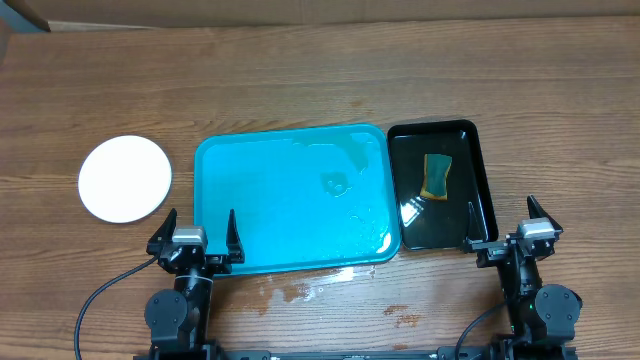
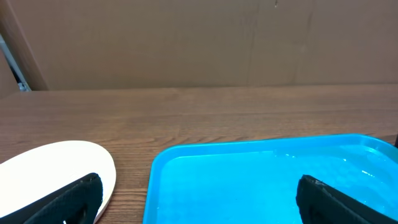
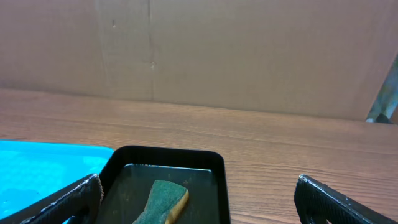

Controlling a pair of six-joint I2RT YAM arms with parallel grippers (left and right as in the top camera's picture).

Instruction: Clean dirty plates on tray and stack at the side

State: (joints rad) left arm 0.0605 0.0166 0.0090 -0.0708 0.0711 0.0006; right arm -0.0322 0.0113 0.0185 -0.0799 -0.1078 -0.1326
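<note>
The turquoise tray (image 1: 270, 210) lies mid-table with nothing on it but a film of water and a small puddle. A round white plate (image 1: 125, 178) rests on the wood to its left, top face clean; whether others lie under it I cannot tell. My left gripper (image 1: 199, 232) stands open at the tray's near left corner. In the left wrist view the gripper (image 2: 199, 205) spans the plate's edge (image 2: 56, 168) and the tray (image 2: 249, 180), holding nothing. My right gripper (image 1: 505, 228) is open and empty at the near right.
A glossy black tray (image 1: 480, 170) sits against the turquoise tray's right side, holding a green-and-yellow sponge (image 1: 437, 176) in shallow water. The right wrist view shows that sponge (image 3: 163, 200) just ahead. Water drops (image 1: 300, 290) wet the wood in front of the turquoise tray. Cardboard walls off the back.
</note>
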